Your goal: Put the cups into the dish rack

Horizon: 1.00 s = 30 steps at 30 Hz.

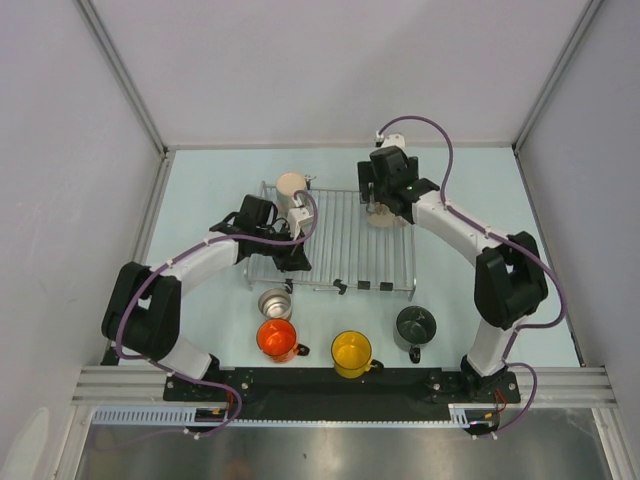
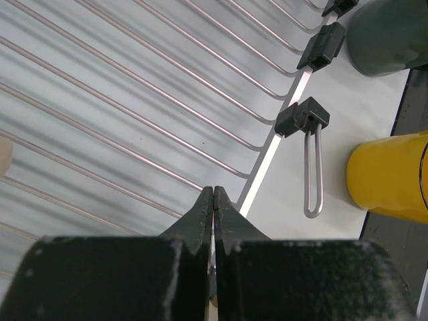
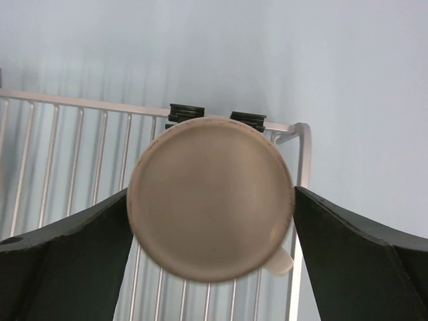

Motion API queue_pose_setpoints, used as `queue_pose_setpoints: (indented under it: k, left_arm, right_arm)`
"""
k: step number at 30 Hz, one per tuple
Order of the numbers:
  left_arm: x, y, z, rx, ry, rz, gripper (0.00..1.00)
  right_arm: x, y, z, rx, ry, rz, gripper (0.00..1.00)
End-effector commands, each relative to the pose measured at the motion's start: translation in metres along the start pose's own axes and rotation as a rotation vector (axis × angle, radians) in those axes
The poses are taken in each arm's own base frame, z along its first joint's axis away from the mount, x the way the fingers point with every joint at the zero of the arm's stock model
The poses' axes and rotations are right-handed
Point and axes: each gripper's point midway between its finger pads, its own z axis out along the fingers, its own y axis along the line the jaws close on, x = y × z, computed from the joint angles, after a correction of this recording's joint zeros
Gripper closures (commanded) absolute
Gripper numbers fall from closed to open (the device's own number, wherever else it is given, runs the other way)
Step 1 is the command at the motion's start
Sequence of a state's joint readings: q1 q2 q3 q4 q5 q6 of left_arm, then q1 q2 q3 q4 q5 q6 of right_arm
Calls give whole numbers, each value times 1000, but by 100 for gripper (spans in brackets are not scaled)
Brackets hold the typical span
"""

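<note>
Dish rack (image 1: 335, 250): a flat rectangle of thin, shiny, parallel silver wires, lying on the table mid-scene between the two arms.
Black clips (image 2: 302, 117): small, blocky and matte, fixed along the rack's edges (one near-edge clip has a narrow wire loop hanging from it).
Table (image 1: 200, 200): a smooth, pale blue-green surface.
In the rack: two mugs share it, one at each far end.
Corner beige mug (image 1: 291, 185): round, matte and cream-coloured, on the rack's far left corner.
Other beige mug (image 3: 207, 221): turned bottom-up, its flat round unglazed-looking base facing the wrist camera, handle stub to the lower right. It is over the rack's far right corner; whether it rests on the wires cannot be told.
Right gripper (image 3: 210, 194): its dark fingers are spread wide and sit to either side of the other beige mug, not pinching it.
Left gripper (image 2: 212, 200): its black fingers are pressed flat together with nothing between them, over the rack's near edge.
Steel cup (image 1: 274, 303): handleless and mirror-bright, mouth up on the table just beside the rack's near left corner.
Orange mug (image 1: 276, 338): glossy, mouth up, just nearer the arm bases than the steel cup.
Yellow mug (image 1: 351, 352): glossy, mouth up, beside the orange mug.
Dark grey mug (image 1: 415, 325): mouth up, near the rack's near right corner.
</note>
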<state>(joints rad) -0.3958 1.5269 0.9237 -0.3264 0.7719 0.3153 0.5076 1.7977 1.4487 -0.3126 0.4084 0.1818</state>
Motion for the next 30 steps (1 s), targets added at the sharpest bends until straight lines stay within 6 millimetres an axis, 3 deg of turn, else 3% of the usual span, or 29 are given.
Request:
queue_pose_setpoints:
  k: [1,8,10,11,12,13,15,16,18,20,21,24,27,28,30]
  left_arm:
    - [-16,-1,-2,29,-38,36,99]
    - [-17,-1,-3,24,-39,35,99]
    - [-21,-1,-7,6,-47,41,99]
    - [-23,-1,-10,-2,-54,44,99]
    - [-26,2,-14,-23,-63,46,99]
    - [-31,3,-18,-40,-73,43,100]
    - [-42,7,-34,-123,-89,58,99]
    - [-50,9,-43,-163,-102,64,100]
    - [-60,12,-64,-270,-117,86,100]
    - [-61,9,-78,-316,-118,105,100]
    - [-67,3,-92,-348,-145,135,99]
    - [-62,-11,-114,-389,-155,170,99]
    - [-42,-26,-120,-377,-135,191,97]
    - [-34,-32,-124,-385,-142,214,97]
    - [-26,-33,-128,-413,-142,230,96]
  right_arm:
    - [-71,-15,-53,1,-184,60,0]
    - [-103,-22,-100,-33,-293,148,0]
    - [-108,-19,-129,-72,-347,153,0]
    - [-102,1,-146,-121,-358,127,0]
    - [-99,9,-159,-141,-378,108,0]
    - [-104,13,-186,-175,-430,105,0]
    - [-78,42,-213,-223,-428,23,0]
    - [-69,47,-228,-254,-424,8,0]
    - [-38,68,-241,-335,-380,-20,0]
    - [-17,72,-249,-373,-345,-31,0]
    - [4,76,-246,-377,-310,-47,0]
    - [49,82,-253,-391,-244,-91,1]
    - [92,95,-265,-467,-167,-145,4]
    - [115,104,-272,-511,-128,-172,4]
    - [138,119,-282,-573,-85,-208,7]
